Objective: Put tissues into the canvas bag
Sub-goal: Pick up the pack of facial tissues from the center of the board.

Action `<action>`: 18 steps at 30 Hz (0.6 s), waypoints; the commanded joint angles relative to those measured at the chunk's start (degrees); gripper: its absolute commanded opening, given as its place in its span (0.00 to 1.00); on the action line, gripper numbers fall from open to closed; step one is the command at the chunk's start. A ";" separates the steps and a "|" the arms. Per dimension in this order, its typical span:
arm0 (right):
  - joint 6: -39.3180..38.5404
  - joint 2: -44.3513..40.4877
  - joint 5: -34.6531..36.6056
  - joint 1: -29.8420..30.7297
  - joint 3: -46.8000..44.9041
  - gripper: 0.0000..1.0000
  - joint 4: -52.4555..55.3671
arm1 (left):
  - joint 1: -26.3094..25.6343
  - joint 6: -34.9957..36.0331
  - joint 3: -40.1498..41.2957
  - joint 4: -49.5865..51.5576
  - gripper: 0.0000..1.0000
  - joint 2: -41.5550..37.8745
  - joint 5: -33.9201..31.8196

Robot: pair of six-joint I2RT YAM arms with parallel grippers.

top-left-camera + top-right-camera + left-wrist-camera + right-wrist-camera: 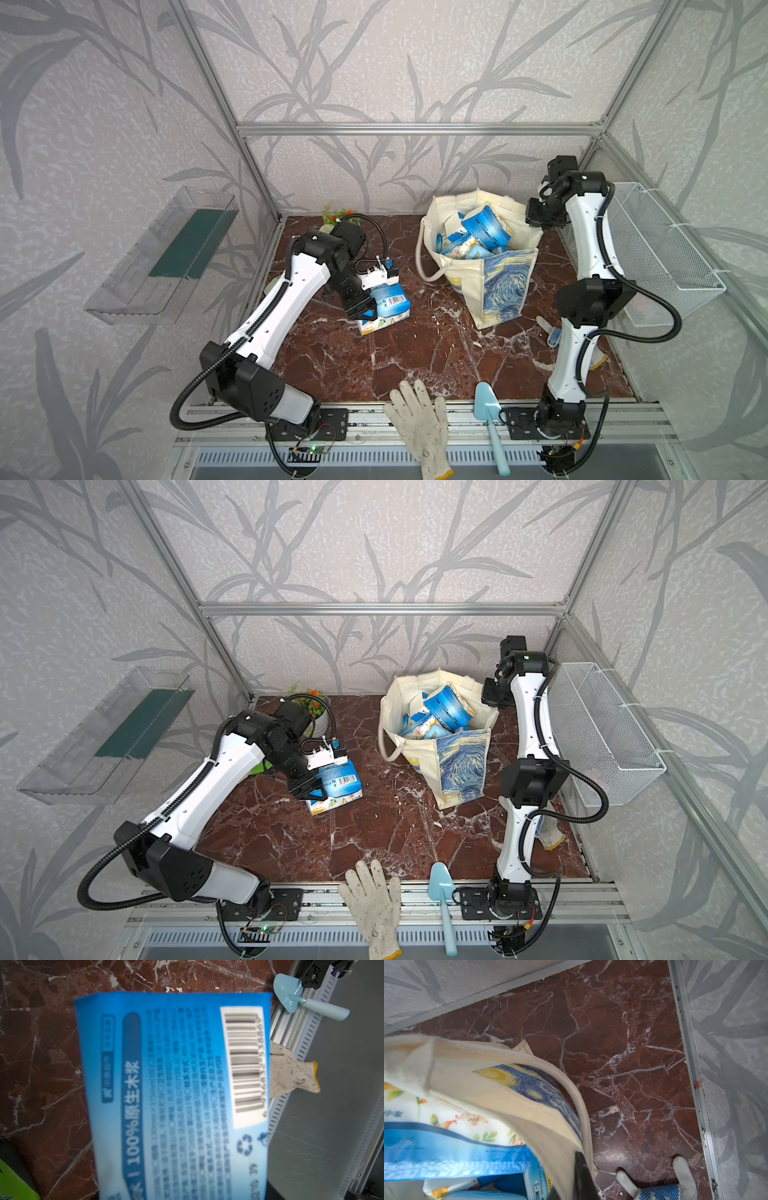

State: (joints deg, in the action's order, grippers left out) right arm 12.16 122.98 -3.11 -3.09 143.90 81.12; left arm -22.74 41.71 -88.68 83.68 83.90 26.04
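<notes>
The left hand is clamped on one end of a tissue pack, blue barcode face up, over the counter left of its middle. Whether the pack touches the counter cannot be told. The right hand is closed together on the rim of the canvas bag, which stands open near the counter's back edge, toward the right. More packs are heaped inside it. A work glove and a pale blue trowel overhang the front edge.
</notes>
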 commanded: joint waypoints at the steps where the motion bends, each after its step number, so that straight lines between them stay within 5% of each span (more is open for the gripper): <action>1: 0.22 0.86 -0.46 -0.33 1.83 0.09 0.31 | 0.34 3.13 0.11 4.34 0.64 -2.65 2.78; 9: 0.60 0.86 -0.75 -0.32 2.81 0.09 0.45 | 0.33 -4.51 -7.02 -4.88 0.64 -2.94 8.08; 18: 0.33 0.50 -1.17 -0.33 2.82 0.09 0.74 | -0.11 -17.39 -28.59 -15.62 0.62 12.03 11.46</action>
State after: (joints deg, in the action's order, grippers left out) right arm 12.40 123.46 -4.01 -3.11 145.49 81.76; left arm -22.76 30.37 -112.57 74.61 92.20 34.76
